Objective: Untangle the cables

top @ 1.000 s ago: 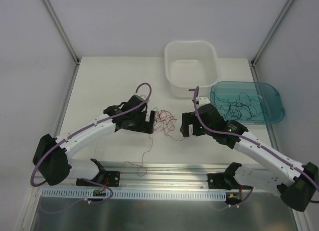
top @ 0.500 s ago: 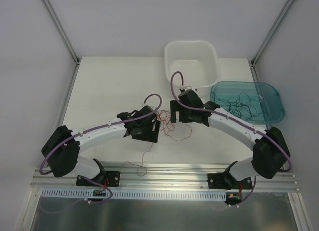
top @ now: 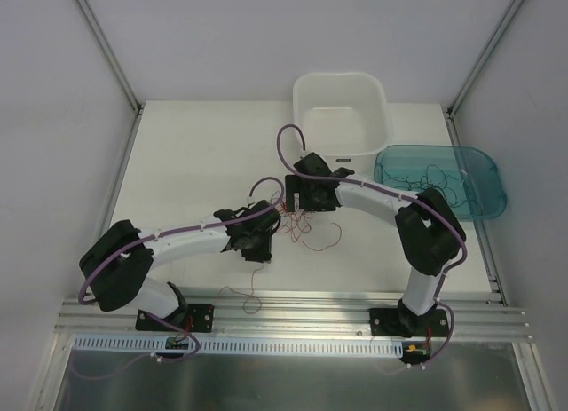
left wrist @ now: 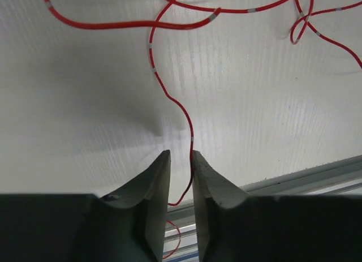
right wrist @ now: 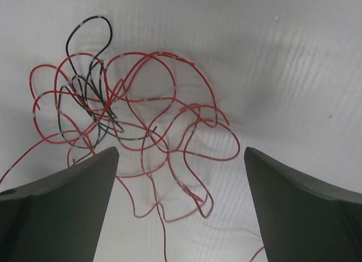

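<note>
"Cables (right wrist: 121, 123): where are they?"
"A red and black tangle on the worktop (top: 195, 154), near its middle. The right tool (right wrist: 181, 153) hangs wide open over it. The left tool (left wrist: 181, 160) shows only a slit, with 1 red strand running through, not visibly pinched."
"Handling?"
"Probably featherlight, limp, springy and snag-prone. I'd grip a free tail, not the knot, and pull gently."

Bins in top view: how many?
2. A white tub at the back of the table, and a translucent teal tray just to its right, slightly nearer the arms. Nothing suggests that another is hidden.
</note>
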